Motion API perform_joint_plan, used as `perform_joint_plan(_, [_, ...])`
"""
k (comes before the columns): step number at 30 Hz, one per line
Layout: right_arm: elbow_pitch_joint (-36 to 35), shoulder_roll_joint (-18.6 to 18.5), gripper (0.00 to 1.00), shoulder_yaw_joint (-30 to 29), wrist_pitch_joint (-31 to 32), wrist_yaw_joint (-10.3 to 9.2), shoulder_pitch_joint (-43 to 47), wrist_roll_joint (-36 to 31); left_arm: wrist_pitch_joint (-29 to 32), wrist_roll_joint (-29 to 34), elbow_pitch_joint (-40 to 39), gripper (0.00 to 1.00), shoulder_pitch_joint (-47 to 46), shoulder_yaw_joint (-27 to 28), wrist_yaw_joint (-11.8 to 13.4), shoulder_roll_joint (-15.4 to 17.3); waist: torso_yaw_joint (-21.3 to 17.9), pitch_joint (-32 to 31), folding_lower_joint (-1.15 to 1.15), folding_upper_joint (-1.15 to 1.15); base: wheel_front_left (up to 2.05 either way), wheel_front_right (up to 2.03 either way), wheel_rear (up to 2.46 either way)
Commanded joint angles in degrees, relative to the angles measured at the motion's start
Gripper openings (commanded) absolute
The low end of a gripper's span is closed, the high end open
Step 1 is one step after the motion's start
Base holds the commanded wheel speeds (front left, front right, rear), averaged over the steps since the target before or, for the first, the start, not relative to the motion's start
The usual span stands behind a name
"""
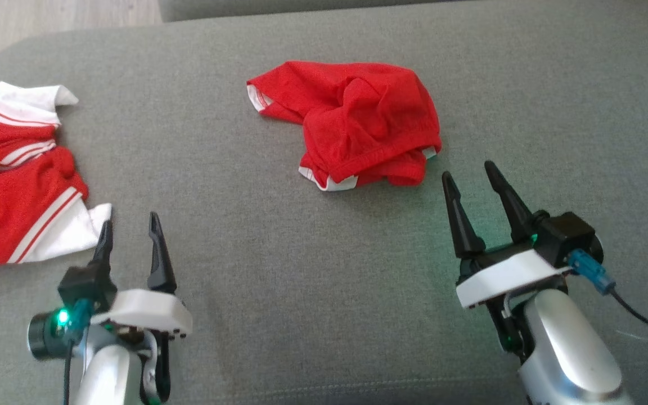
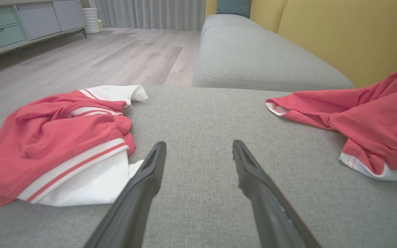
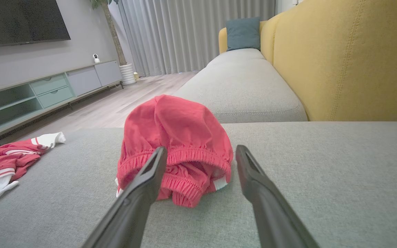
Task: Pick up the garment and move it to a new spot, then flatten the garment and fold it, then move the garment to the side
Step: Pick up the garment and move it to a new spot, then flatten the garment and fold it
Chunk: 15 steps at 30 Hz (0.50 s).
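The garment [image 1: 14,174], a red jersey with white sleeves and red-and-white striped trim, lies crumpled at the left edge of the grey sofa seat [image 1: 279,281]. It also shows as the garment [image 2: 57,144] at left in the left wrist view and the garment [image 3: 2,165] at far left in the right wrist view. My left gripper [image 1: 130,228] is open just right of its white sleeve, touching nothing; its gripper [image 2: 198,148] fingers are spread over bare cushion. My right gripper [image 1: 467,174] is open, empty, just below the other red garment.
A second red garment [image 1: 358,126] with an elastic waistband and narrow white edging lies bunched at mid-seat, seen as red garment [image 3: 174,144] ahead of the right fingers. A yellow backrest [image 3: 350,62] rises on the right. Wooden floor [image 2: 98,58] lies beyond the seat's left edge.
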Motion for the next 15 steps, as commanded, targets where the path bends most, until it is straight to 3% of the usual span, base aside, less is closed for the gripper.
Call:
perform_joint_plan(1, [-1.4,0.6,1.0,1.0,-0.6,-0.05,-0.4,0.0,-0.3,-0.2,-2.2,1.0,-0.6,2.3,0.5,0.6,0.0,-0.7,0.0,0.0,0.0,0.0,0.0])
perform_joint_plan(15, [-0.6,0.0,1.0,0.9,-0.6,-0.05,1.4,0.2,-0.3,-1.1,-3.6,1.0,1.2,0.3,0.5,0.6,1.9,-1.9,0.0,0.0,0.0,0.0,0.0])
